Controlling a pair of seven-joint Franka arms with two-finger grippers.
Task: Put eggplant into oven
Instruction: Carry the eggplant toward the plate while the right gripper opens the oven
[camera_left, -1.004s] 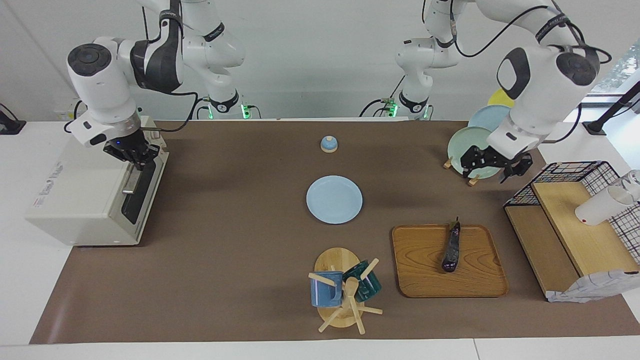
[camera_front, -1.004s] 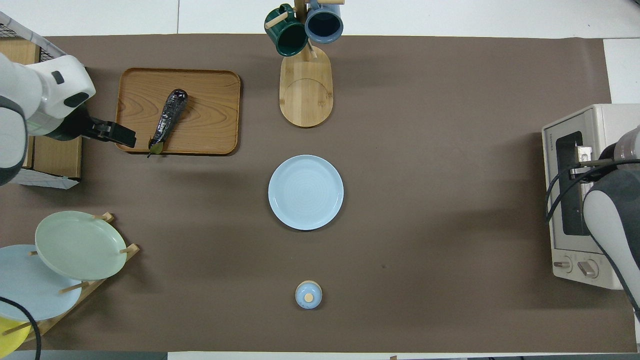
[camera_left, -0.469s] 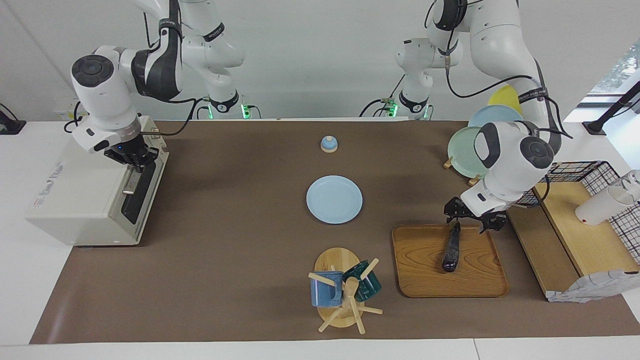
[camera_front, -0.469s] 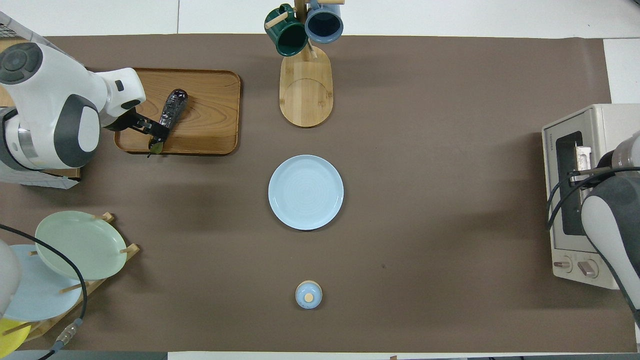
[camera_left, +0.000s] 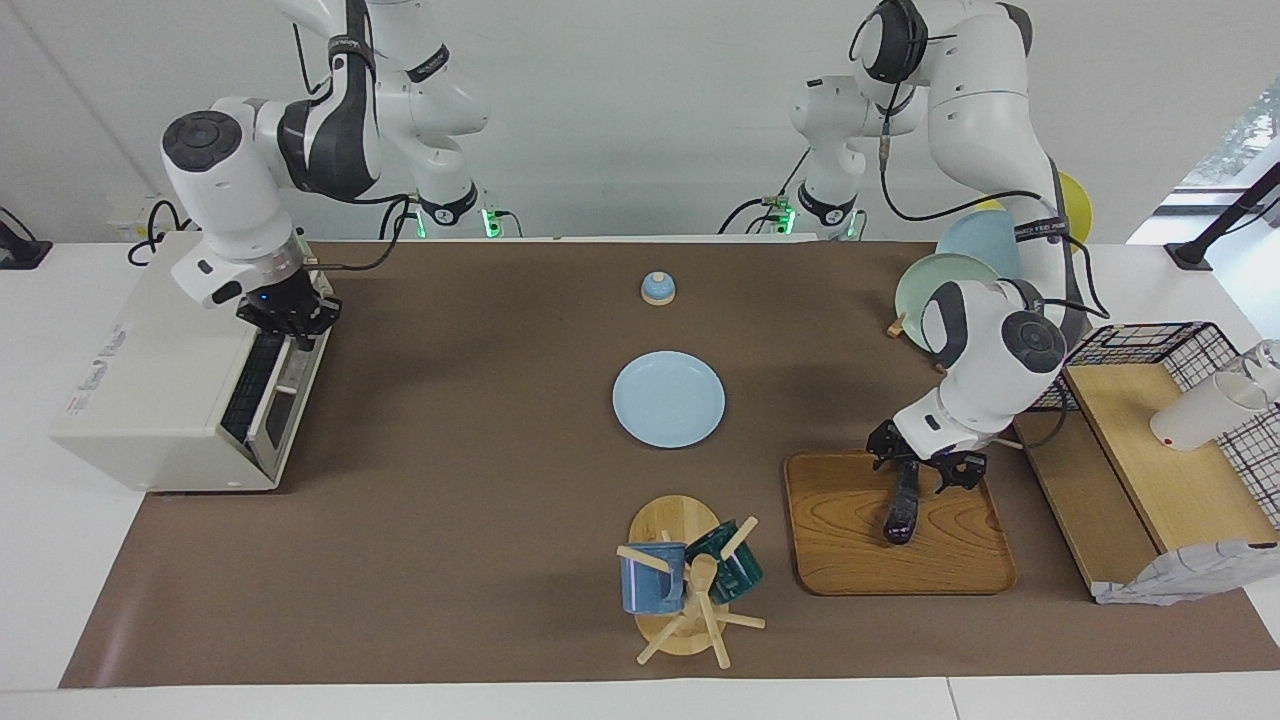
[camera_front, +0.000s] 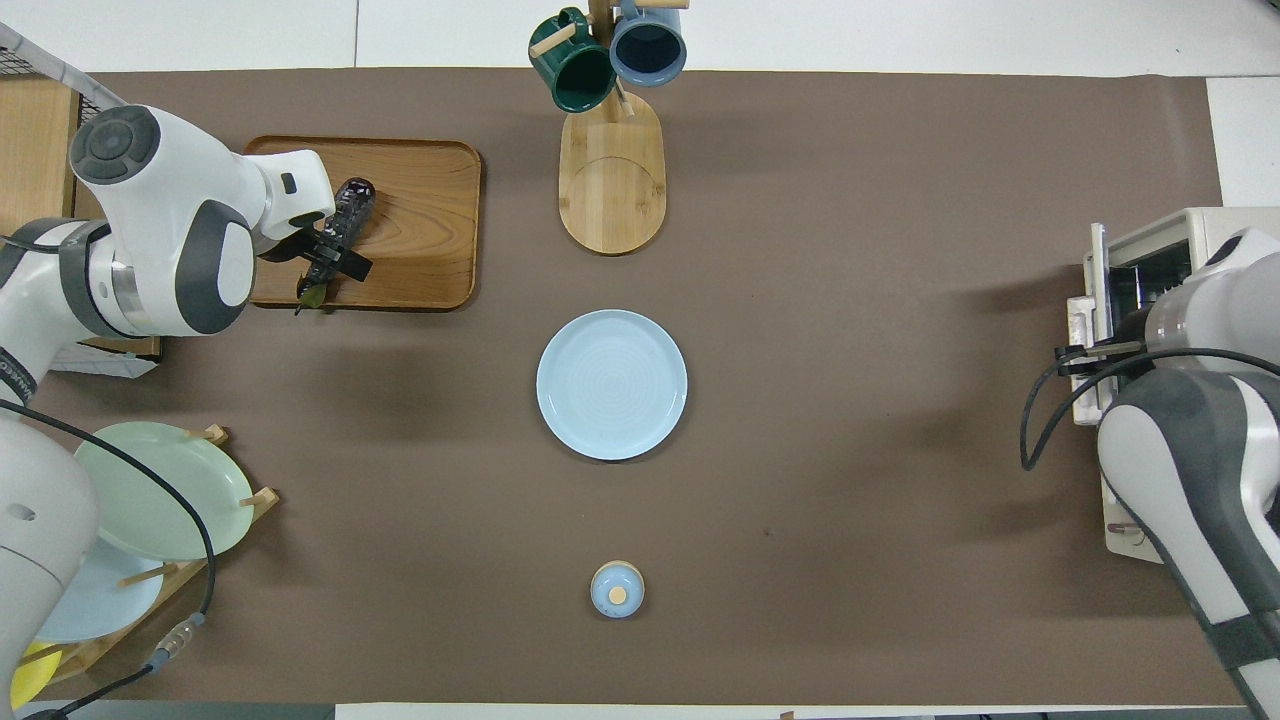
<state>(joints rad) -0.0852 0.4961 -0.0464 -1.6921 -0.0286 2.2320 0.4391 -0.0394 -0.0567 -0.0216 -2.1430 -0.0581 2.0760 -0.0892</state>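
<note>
The dark purple eggplant (camera_left: 900, 512) (camera_front: 350, 205) lies on a wooden tray (camera_left: 840, 540) (camera_front: 430, 200) toward the left arm's end of the table. My left gripper (camera_left: 912, 470) (camera_front: 330, 258) is down over the eggplant's stem end, open, with a finger on either side of it. The cream-white oven (camera_left: 150, 390) (camera_front: 1235, 220) stands at the right arm's end. Its dark glass door (camera_left: 265, 400) is tilted partly open. My right gripper (camera_left: 290, 318) is shut on the handle at the door's top edge.
A light blue plate (camera_left: 668, 399) lies mid-table, with a small blue lidded pot (camera_left: 657, 288) nearer the robots. A wooden mug rack (camera_left: 680, 580) stands beside the tray. A plate rack (camera_left: 945, 295) and a wire shelf (camera_left: 1150, 430) flank the left arm.
The left gripper came down from above the tray's edge to the eggplant's stem end on the tray. The right gripper pulled the oven door from closed to partly open.
</note>
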